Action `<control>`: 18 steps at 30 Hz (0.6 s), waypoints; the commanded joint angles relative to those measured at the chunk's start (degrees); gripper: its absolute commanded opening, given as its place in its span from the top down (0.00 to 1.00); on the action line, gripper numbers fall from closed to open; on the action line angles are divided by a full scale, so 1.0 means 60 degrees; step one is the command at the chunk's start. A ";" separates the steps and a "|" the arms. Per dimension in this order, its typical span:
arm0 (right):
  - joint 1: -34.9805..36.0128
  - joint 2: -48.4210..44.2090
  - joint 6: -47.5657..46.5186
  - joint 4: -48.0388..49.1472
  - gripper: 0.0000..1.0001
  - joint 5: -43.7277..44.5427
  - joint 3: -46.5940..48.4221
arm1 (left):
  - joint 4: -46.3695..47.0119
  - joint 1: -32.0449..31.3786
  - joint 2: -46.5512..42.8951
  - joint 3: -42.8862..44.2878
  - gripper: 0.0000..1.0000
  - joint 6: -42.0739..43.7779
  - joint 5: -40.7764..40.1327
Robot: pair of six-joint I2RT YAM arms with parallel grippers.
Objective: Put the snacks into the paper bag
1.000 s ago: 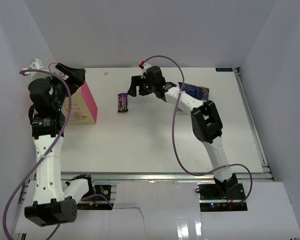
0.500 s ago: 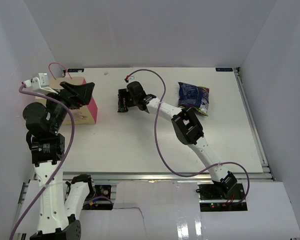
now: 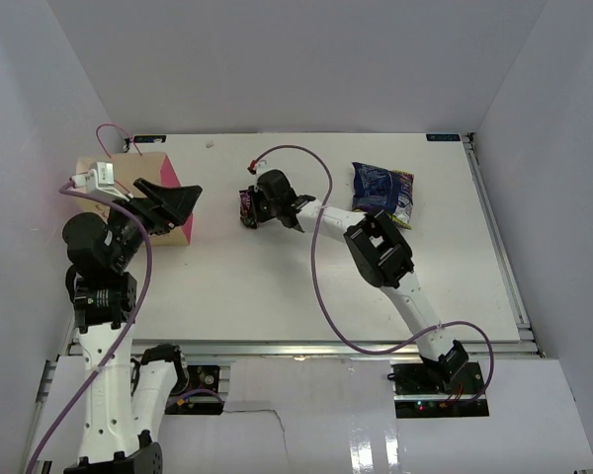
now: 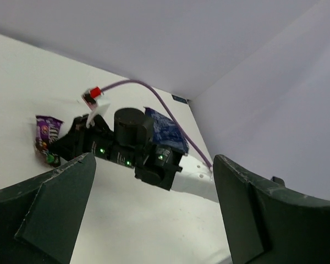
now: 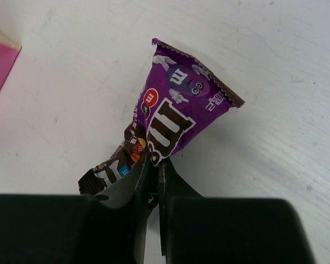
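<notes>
Left claw (image 3: 183,202) sits nearest, jaws spread wide, holding nothing. It hangs over the right edge of the paper bag (image 3: 148,166). Since a second ago it has swung off the bag top toward the middle of the table (image 3: 277,286).

Right claw (image 5: 153,170), further in, is what just changed. Its jaws stood wide above the purple packet (image 5: 176,110) a second ago and are now pinched shut on the packet's middle. The packet is just right of the bag, not touching it, one end fanning up off the table.

My read is that the grasp is made and the next step is a lift and a short carry left to the bag mouth. The left claw partly crowds that mouth, which could get in the way.

Blue snack bag (image 3: 383,190) lies farthest back and right, well apart, untouched.

Counts:
- One paper bag
- One purple packet
- One blue snack bag
- Zero yellow packets visible; can't tell whether any are inside the bag
</notes>
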 commanded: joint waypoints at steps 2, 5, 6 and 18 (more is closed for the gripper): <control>-0.0400 -0.1291 -0.1189 0.0024 0.92 -0.1653 -0.1760 | 0.0425 0.0038 -0.0215 -0.1002 0.02 -0.1353 0.1012; -0.1029 -0.2422 -0.1979 0.0217 0.92 -0.4501 -0.2980 | 0.0953 0.0009 -0.0215 -0.1851 0.02 -0.2318 0.1568; -0.1162 -0.2701 -0.2620 0.0158 0.92 -0.5428 -0.3259 | 0.1143 -0.0035 -0.0157 -0.2073 0.02 -0.2568 0.1772; -0.1896 -0.6847 -0.5644 -0.1878 0.92 -1.0330 -0.6937 | 0.1993 -0.3943 0.3019 -0.2763 0.02 -0.3624 -0.0040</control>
